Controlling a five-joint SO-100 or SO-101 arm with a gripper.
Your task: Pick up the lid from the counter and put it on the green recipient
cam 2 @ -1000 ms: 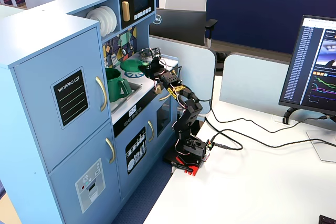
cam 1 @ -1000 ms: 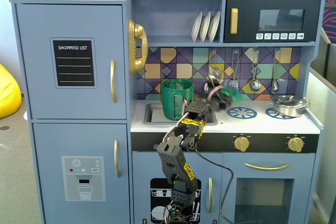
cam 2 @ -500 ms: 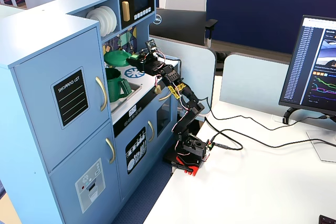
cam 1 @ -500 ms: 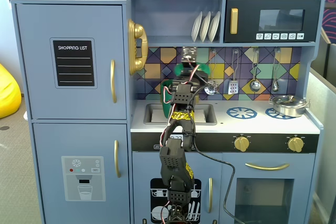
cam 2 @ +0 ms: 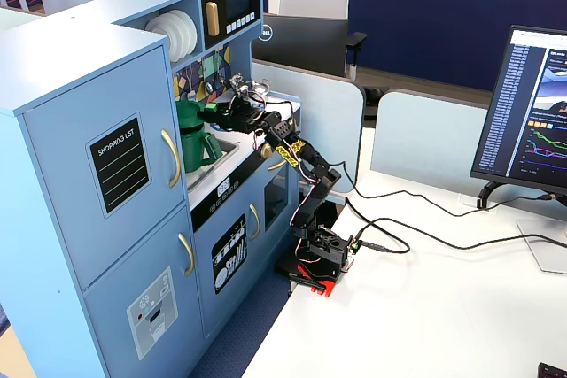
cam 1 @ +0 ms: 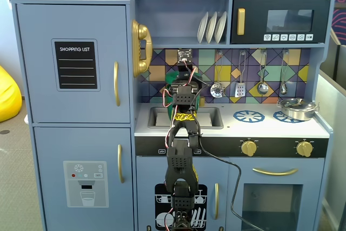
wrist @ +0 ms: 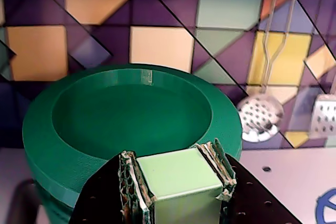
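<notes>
- In the wrist view, the gripper (wrist: 178,182) is closing its 2 padded fingers (wrist: 131,182) against the sides of a pale green block-shaped knob (wrist: 178,179), so it is holding that knob with no slack showing.
- The knob is sitting at the near edge of a wide dark green round top (wrist: 131,114) with a recessed centre and a thick rim; whether this is the lid resting on the green recipient (cam 2: 189,135) or the pot's own rim cannot be told.
- In a fixed view from the side, the arm (cam 2: 306,174) is reaching over the counter to the top of the green recipient, which is standing at the sink (cam 2: 221,158).
- In a fixed view from the front, the arm (cam 1: 181,150) is covering most of the pot, and a silver pot (cam 1: 296,107) is sitting on the right burner.
</notes>
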